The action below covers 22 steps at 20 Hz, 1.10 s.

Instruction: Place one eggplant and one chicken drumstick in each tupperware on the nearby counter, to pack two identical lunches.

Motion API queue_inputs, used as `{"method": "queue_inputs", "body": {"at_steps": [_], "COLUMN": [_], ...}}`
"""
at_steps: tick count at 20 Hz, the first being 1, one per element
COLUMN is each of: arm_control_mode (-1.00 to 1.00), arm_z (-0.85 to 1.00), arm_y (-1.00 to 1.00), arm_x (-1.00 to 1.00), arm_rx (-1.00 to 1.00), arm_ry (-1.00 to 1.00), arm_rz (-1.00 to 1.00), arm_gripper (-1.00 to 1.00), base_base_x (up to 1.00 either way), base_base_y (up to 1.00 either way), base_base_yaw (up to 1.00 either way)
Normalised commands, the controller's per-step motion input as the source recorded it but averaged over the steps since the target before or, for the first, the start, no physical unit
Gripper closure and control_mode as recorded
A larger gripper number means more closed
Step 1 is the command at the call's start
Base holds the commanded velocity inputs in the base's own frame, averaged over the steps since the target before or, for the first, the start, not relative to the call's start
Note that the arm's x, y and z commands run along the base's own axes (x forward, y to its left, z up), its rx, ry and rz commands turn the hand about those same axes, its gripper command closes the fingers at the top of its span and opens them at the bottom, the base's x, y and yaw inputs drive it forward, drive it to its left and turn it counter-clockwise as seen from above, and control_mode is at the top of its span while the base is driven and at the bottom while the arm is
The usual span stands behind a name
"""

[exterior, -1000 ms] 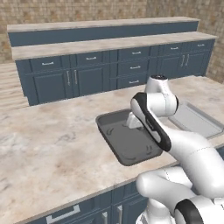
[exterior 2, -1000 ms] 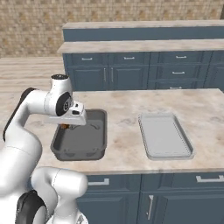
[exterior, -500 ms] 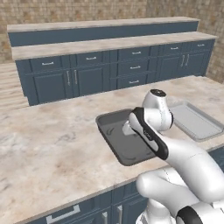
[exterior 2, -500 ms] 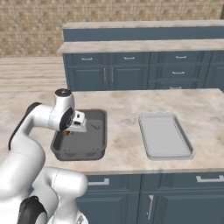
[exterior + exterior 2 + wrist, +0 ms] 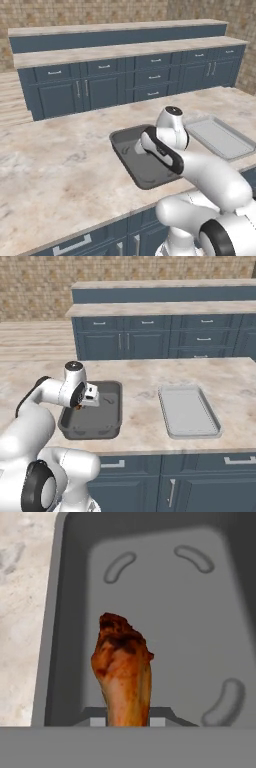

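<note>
Brown, charred drumstick (image 5: 122, 672) sits clamped in the fingers (image 5: 128, 719), pinched shut on its narrow bone end, meaty knob pointing away. It hangs over the dark tub (image 5: 111, 421), toward the tub's 9 o'clock wall in the hand view. Suggest lowering close to the floor before letting go, clear of that wall, so it doesn't bounce. Pale tray (image 5: 189, 412) at 3 o'clock on the table (image 5: 145, 376) awaits its share.

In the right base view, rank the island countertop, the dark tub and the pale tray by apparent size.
1. Island countertop, largest.
2-3. Dark grey tub and pale grey tray: footprints look alike; the arm covers part of the tub, so no ranking.
</note>
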Motion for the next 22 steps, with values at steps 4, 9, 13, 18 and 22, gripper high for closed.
{"method": "queue_inputs", "body": {"at_steps": [4, 9, 13, 18, 22], "arm_control_mode": [-1.00, -1.00, -1.00, -1.00, -1.00], "arm_z": [-0.10, -0.31, -0.45, -0.36, -0.26], "arm_y": [0.00, 0.00, 0.07, 0.09, 0.02], "arm_x": [0.34, 0.21, 0.15, 0.17, 0.18], "arm_rx": [0.00, 0.00, 0.00, 0.00, 0.00], "arm_ry": [0.00, 0.00, 0.00, 0.00, 0.00], "arm_rz": [0.00, 0.00, 0.00, 0.00, 0.00], "arm_gripper": [1.00, 1.00, 1.00, 1.00, 1.00], "base_base_x": [0.00, 0.00, 0.00, 0.00, 0.00], "base_base_y": [0.00, 0.00, 0.00, 0.00, 0.00], "base_base_yaw": [0.00, 0.00, 0.00, 0.00, 0.00]}}
